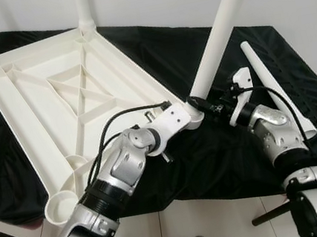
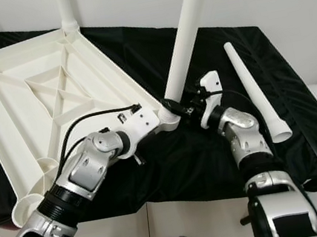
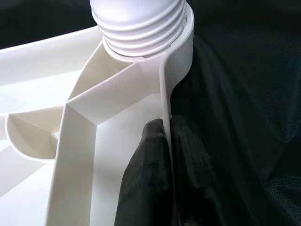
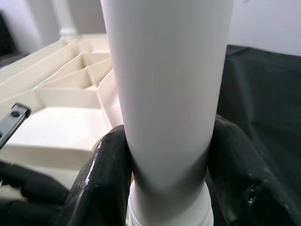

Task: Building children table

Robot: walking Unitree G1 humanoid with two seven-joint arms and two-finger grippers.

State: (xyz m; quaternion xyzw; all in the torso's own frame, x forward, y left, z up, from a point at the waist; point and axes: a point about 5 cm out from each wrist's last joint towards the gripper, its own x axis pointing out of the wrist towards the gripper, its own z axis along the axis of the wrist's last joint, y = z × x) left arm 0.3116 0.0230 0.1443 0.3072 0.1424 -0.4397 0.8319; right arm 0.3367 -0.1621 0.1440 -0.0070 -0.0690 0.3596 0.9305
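Step in hand, as I read it: seating the third leg [image 1: 225, 24] in a corner socket of the tabletop [image 1: 40, 108], which lies underside up on the black cloth [image 1: 215, 163].

Right gripper [image 4: 167, 155] is clenched around the leg just above its threaded end, beside that socket. Left gripper [image 3: 164, 165] pinches the tabletop's rim wall close to the same socket, one finger inside, one outside, bracing it. The leg tilts away from the tabletop (threads still exposed in the left wrist view, so I judge it not fully home).

Next move, my judgement: bring the leg upright, then twist while the left holds firm.

Spare leg [image 1: 272, 83] lies on the cloth beyond the socket, well apart.

Materials: smooth glossy white plastic, tapered tubes, ribbed underside with triangular bracing; cloth is soft, creased.
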